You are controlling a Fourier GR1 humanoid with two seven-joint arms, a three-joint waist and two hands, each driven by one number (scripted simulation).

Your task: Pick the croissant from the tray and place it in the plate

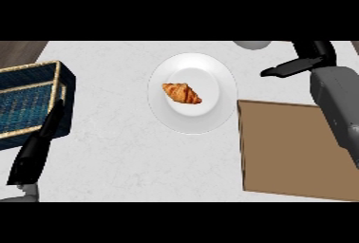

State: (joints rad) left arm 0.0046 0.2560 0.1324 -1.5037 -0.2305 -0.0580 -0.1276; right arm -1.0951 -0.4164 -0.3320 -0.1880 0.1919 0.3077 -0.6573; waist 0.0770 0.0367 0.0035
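Reading head view: croissant point(182, 93) lies on the plate point(210, 118), left of the brown tray point(294, 152); right hand point(298, 64) hangs beyond the tray, fingers straight, holding nothing; left hand point(35, 152) rests open far left of the tray; placing looks done; next: withdraw.

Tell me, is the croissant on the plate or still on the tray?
On the plate. The croissant lies near the middle of the white plate, and the brown tray beside it holds nothing visible.
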